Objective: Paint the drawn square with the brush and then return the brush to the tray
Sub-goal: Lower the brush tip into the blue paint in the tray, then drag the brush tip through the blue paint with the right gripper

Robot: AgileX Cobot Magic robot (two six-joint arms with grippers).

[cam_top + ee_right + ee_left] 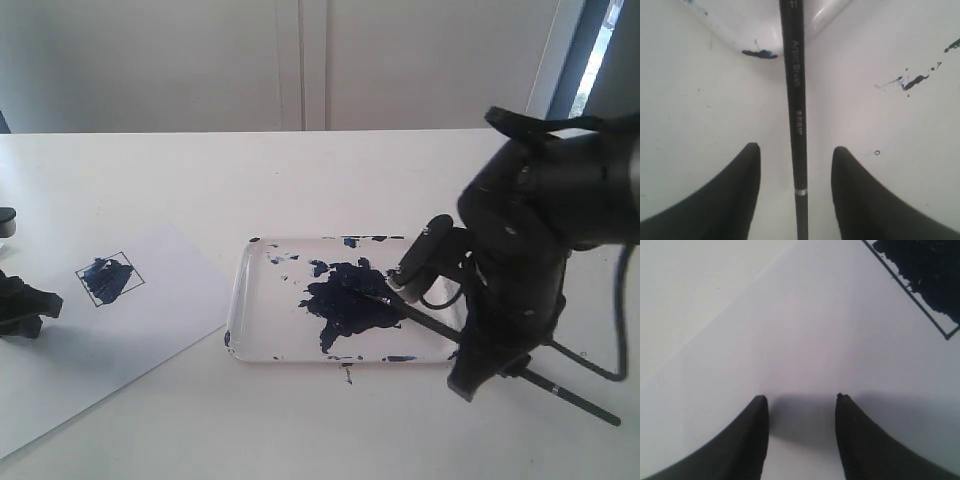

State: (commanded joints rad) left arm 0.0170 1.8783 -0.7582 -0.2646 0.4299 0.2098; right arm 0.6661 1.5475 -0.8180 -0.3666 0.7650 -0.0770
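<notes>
Bristles of the long thin black paintbrush (424, 319) are lying in the dark blue-black paint blob (345, 300) at the middle of the shallow clear rectangular tray (240, 292). Its handle is crossing the tray's rounded corner and resting out on the white bench (300, 180).

In the right wrist view the brush (794, 100) is being straddled by the right hand (795, 149). The two black fingers (742, 195) are standing apart on either side of it, with bench showing between each finger and the stick, so nothing is being clamped.

Well apart to the left, the small black-outlined drawn square (108, 278) on the white paper sheet (160, 330) is showing a dark smear over most of its inside. Painting is therefore being judged as done, and the return of the brush is being taken as the step in hand.

The left hand (801, 397) is being held empty, fingers apart, low over the paper near a corner of the square (925, 280).

Next, a straight lift of the right hand is being called for, so that neither finger is knocking the handle and rolling the brush off the rim. If the brush is wanted wholly inside the tray, a fresh grip and a push inward are being required instead.
</notes>
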